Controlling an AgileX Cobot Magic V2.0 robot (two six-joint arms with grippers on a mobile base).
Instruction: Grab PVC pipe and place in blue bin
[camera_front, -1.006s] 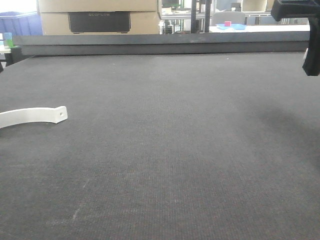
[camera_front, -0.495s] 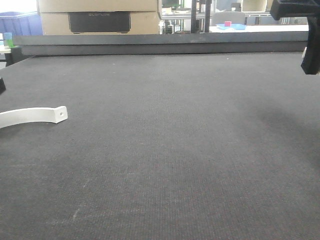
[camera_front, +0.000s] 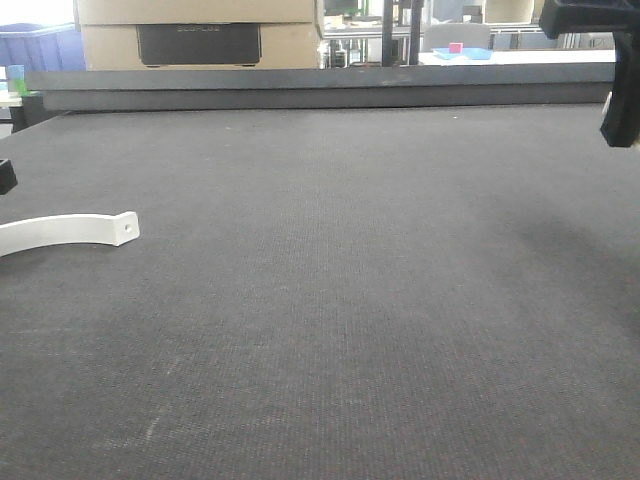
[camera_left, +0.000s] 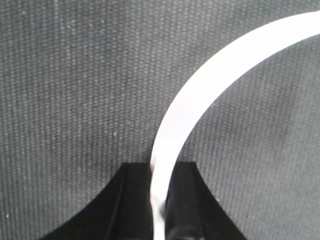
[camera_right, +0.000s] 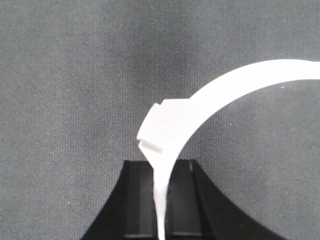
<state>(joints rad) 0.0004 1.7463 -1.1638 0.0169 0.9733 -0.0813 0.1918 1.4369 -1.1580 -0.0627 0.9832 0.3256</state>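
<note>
In the left wrist view my left gripper (camera_left: 159, 167) is shut on a white curved plastic strip (camera_left: 200, 87) that arcs up and to the right over the dark mat. The front view shows this strip (camera_front: 70, 232) low at the left edge, with a hole in its free end, and a black bit of the left gripper (camera_front: 5, 176) above it. My right gripper (camera_right: 161, 165) is shut on a second white curved strip (camera_right: 210, 97) with a blocky end. Part of the right gripper (camera_front: 622, 105) shows at the top right. A blue bin (camera_front: 40, 45) stands far back left, beyond the table.
The dark grey mat (camera_front: 330, 300) covers the whole table. A raised grey rail (camera_front: 320, 88) runs along its far edge. Behind it stand a cardboard box (camera_front: 200, 35) and a blue tray with a pink block (camera_front: 460, 50).
The left strip's free end has shifted slightly to the right, and a black bit of the left gripper has come into view at the left edge. The right gripper has hardly moved.
</note>
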